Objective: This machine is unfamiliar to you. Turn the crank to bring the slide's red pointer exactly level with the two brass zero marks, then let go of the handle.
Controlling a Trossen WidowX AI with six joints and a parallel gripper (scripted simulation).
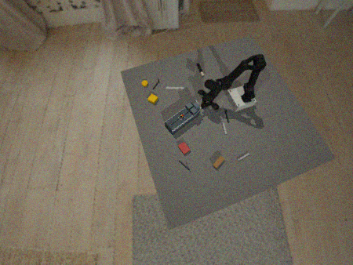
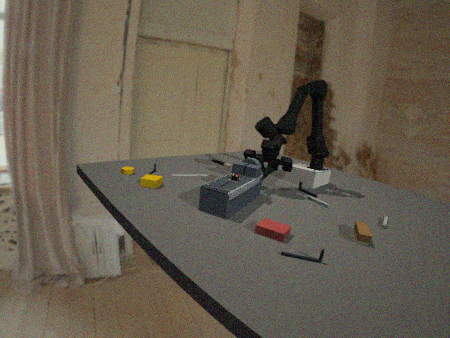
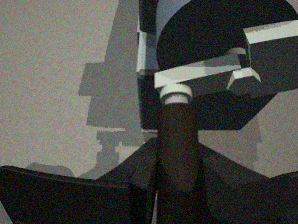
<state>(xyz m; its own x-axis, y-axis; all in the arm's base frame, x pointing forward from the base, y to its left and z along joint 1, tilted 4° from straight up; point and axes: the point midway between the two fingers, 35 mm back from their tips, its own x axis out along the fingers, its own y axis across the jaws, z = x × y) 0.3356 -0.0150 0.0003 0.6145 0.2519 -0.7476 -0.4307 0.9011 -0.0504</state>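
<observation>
The machine (image 1: 172,126) (image 2: 214,201) is a long blue-grey box with a slide channel along its top and a raised end block toward the arm. The small red pointer (image 1: 181,116) (image 2: 235,176) sits around the middle of the channel; the brass marks are too small to tell apart, so its alignment cannot be judged. The pale crank arm (image 3: 200,74) lies across a dark round disc (image 3: 210,30) in the wrist view, tilted up to the right. My gripper (image 1: 201,106) (image 2: 265,173) (image 3: 170,145) is shut on the dark brown crank handle (image 3: 177,130), which stands between its fingers.
A red block (image 1: 183,148) (image 2: 273,229) lies beside the machine, and an orange block (image 1: 218,162) (image 2: 363,232) farther off. A yellow block (image 1: 153,98) (image 2: 151,181) and a yellow round piece (image 1: 144,83) (image 2: 128,170) lie on the other side. Several thin dark and white rods lie around.
</observation>
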